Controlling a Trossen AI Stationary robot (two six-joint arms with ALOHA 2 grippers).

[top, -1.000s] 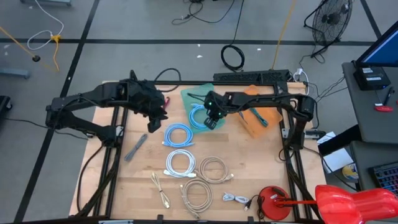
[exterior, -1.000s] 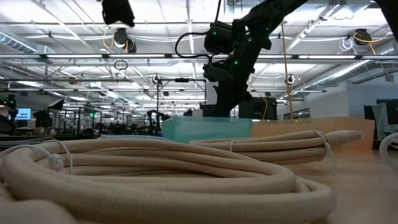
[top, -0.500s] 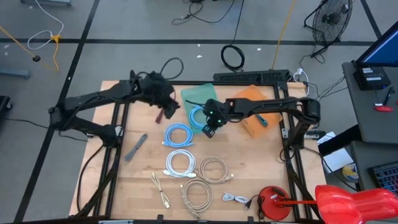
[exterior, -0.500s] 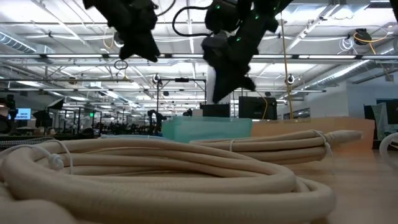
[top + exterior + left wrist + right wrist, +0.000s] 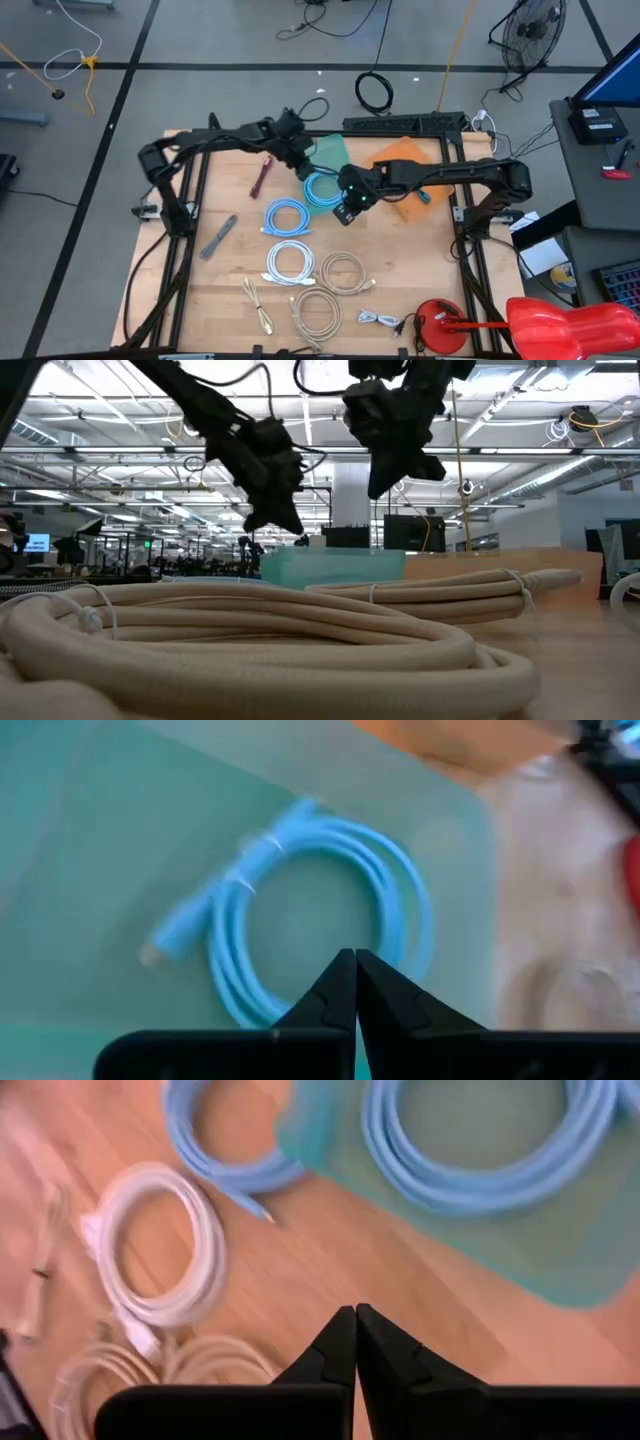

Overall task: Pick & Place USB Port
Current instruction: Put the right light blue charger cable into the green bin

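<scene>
The left hand (image 5: 300, 160) hangs over the translucent teal plastic tray (image 5: 330, 150), fingertips pressed together on nothing. Its wrist view looks straight down on the coiled light-blue cable (image 5: 320, 920) lying inside that tray, directly below the tips. The right hand (image 5: 347, 207) hovers just off the tray's near edge, above bare wooden worktop (image 5: 420, 270), and its fingers are likewise closed and empty. Just ahead of it lies a second light-blue cable coil (image 5: 225, 1150) on the wood, touching the tray's corner; beyond that is a white cable coil (image 5: 165, 1250), and next to that a beige coil (image 5: 160, 1370).

Judging by the layout, sorting is midway: one blue coil sits in the tray, while several coils wait on the worktop below the right hand. An orange tray (image 5: 405, 180) lies beside the right arm, with a small teal item in it that I cannot make out. A dark red stick-like object (image 5: 260, 178) lies on the wood beside the left hand.

The next pick seems to fall to the right hand, which is nearest the loose blue coil. It would need to open, drop over a strand of the loop, and close before lifting. The left hand looks free to withdraw.
</scene>
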